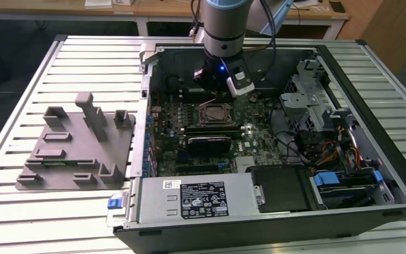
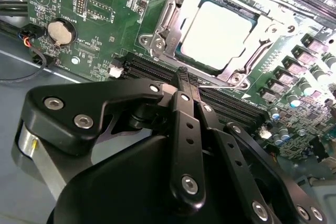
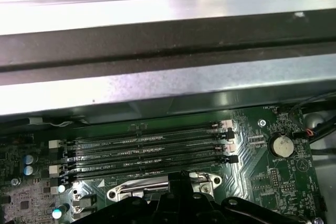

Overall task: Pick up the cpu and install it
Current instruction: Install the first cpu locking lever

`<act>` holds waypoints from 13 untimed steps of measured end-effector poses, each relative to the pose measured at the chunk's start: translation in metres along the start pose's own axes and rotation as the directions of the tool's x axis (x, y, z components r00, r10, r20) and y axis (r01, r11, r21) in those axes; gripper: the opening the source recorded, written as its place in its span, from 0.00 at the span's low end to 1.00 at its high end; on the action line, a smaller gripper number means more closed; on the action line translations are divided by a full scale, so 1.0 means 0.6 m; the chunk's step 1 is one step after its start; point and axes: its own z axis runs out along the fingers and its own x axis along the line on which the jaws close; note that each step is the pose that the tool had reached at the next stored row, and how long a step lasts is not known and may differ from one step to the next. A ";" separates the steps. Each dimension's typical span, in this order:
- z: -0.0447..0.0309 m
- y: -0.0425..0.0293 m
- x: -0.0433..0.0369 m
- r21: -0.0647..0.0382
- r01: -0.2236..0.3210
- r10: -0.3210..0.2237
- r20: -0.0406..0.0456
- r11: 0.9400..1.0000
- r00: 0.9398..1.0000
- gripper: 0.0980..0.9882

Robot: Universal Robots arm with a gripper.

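The cpu (image 2: 218,35), a flat square with a pale, matte metal top, sits in the metal-framed socket (image 2: 168,24) on the green motherboard (image 2: 100,9). The black pincer (image 2: 185,80) hangs just beside the socket, over the long memory slots (image 3: 147,153), its fingers pressed together, holding nothing. The open computer case (image 1: 344,58) lies on a ribbed metal table (image 1: 62,211), with a grey plastic fixture (image 1: 76,148) beside it.
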 end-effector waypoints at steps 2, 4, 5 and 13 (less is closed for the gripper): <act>0.002 0.000 0.000 0.004 0.001 -0.001 0.003 1.000 1.000 0.01; 0.003 0.000 0.000 0.008 0.001 -0.002 0.005 1.000 1.000 0.01; 0.004 0.000 0.000 0.009 0.002 -0.002 0.006 1.000 1.000 0.01; 0.009 0.011 0.002 0.011 0.002 -0.002 0.006 1.000 1.000 0.01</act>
